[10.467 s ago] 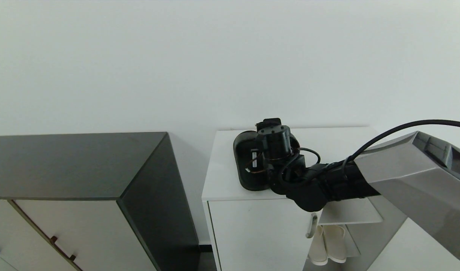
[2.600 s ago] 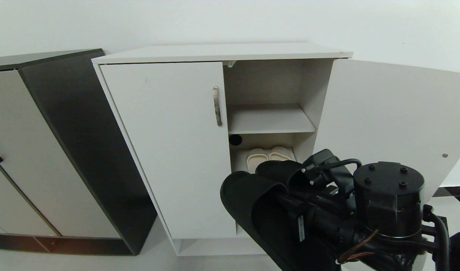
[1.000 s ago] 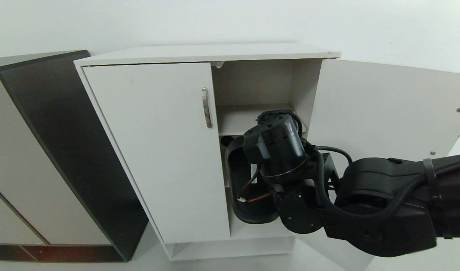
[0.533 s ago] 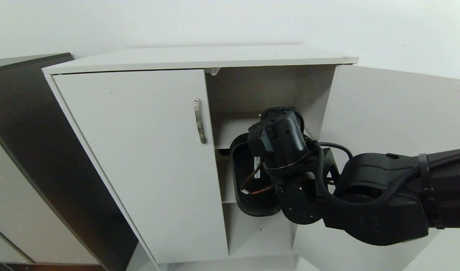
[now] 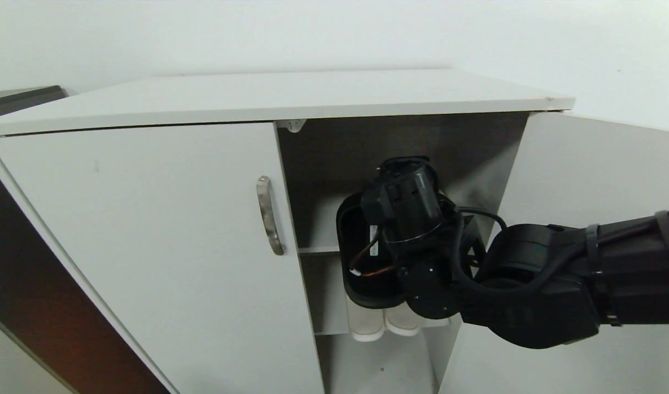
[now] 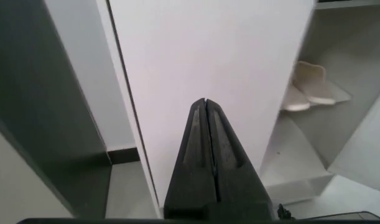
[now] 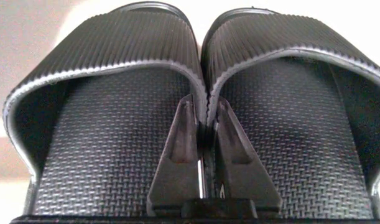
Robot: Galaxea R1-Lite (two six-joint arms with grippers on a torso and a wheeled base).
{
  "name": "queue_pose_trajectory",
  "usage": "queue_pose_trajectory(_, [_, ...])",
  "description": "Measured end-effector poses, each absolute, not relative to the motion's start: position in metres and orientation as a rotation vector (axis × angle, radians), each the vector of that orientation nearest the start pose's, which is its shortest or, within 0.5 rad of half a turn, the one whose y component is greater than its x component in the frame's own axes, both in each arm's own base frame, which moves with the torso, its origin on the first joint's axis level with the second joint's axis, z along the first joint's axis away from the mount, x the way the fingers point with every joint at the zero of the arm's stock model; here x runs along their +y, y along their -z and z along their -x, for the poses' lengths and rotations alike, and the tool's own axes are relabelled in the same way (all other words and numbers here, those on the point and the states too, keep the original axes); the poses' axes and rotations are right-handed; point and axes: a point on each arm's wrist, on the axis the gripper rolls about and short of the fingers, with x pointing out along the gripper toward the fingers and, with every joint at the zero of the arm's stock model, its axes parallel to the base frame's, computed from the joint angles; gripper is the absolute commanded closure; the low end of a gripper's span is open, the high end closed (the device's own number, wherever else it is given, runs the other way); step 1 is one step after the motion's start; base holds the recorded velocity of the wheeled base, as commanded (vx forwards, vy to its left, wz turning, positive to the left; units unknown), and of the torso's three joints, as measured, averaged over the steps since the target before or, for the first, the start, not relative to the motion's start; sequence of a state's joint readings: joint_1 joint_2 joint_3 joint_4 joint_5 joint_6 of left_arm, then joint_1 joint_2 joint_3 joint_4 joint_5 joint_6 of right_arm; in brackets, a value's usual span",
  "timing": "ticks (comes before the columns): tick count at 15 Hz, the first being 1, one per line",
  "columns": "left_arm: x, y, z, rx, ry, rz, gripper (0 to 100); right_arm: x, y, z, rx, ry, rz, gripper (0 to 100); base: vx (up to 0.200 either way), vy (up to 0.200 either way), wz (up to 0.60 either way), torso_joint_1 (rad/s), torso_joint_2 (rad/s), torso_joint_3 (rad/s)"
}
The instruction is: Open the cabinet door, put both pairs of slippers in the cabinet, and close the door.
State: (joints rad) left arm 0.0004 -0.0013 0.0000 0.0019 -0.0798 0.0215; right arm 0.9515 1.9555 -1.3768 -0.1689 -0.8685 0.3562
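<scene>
Behind black slippers (image 5: 352,241), half-hidden white slippers (image 5: 367,327).

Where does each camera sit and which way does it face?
Head view: on the head, facing the front of the white cabinet; the right arm holds the black slippers in its open side.
Left wrist view: on the left wrist, looking past the shut left gripper at the closed door and white slippers.
Right wrist view: on the right wrist, looking along the right gripper, shut on the black slippers.
Shared: head and left wrist show the white slippers; head and right wrist, the black slippers.
</scene>
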Motion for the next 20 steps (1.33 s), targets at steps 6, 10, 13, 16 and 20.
queue_pose_trajectory(6, [-0.002,-0.075,0.023,0.000,0.079,-0.021,100,0.312,-0.199,-0.242,0.255,-0.044,-0.029,100,0.000,0.000,0.00,0.000,0.00,0.000])
queue_pose_trajectory(10, [-0.002,-0.075,0.023,0.000,0.078,-0.020,100,0.314,-0.205,-0.253,0.242,-0.045,-0.035,100,0.000,0.000,0.00,0.000,0.00,0.000])
queue_pose_trajectory(13, [-0.002,-0.075,0.023,0.000,0.079,-0.020,100,0.313,-0.210,-0.272,0.225,-0.029,-0.034,100,0.000,0.000,0.00,0.000,0.00,0.000])
queue_pose_trajectory(16, [-0.002,-0.075,0.023,0.000,0.079,-0.020,100,0.316,-0.216,-0.288,0.200,-0.020,-0.027,100,0.000,0.000,0.00,0.000,0.00,0.000])
queue_pose_trajectory(20, [-0.002,-0.075,0.023,0.000,0.078,-0.019,100,0.321,-0.210,-0.305,0.194,-0.001,-0.024,100,0.000,0.000,0.00,0.000,0.00,0.000])
